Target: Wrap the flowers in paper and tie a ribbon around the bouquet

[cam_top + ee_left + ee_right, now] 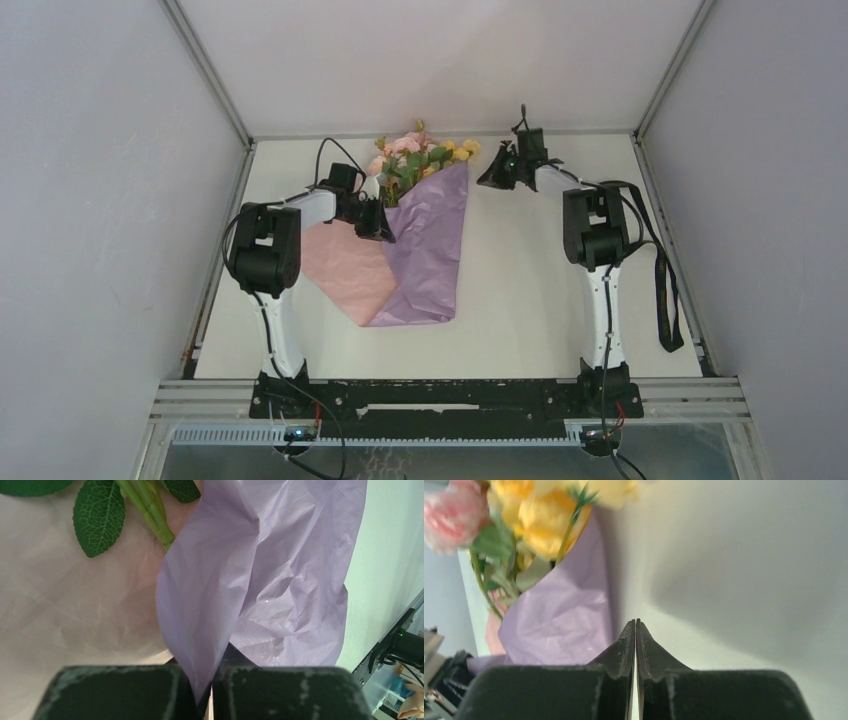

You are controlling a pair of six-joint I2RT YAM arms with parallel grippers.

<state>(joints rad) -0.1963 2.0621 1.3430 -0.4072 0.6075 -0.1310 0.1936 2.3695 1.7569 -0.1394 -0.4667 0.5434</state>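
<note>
One sheet of paper [430, 240], long axis running near to far, narrow end nearest the arm bases and wide end far; lilac flap folded over the stems, its edge pinched between the jaws of the left gripper [210, 692]. One bunch of flowers [415, 155], stems along the same axis, blossoms pointing far, ahead and left of the right gripper [492, 178], jaws pressed together on nothing. One ribbon [662, 290], draped off the right arm, well behind those jaws.

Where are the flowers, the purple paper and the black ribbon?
flowers [415, 150]: top view, on the pink and yellow blossoms.
paper [430, 240]: top view, on the middle of its purple folded side.
ribbon [663, 300]: top view, on the lower half of its long dark strip.
</note>
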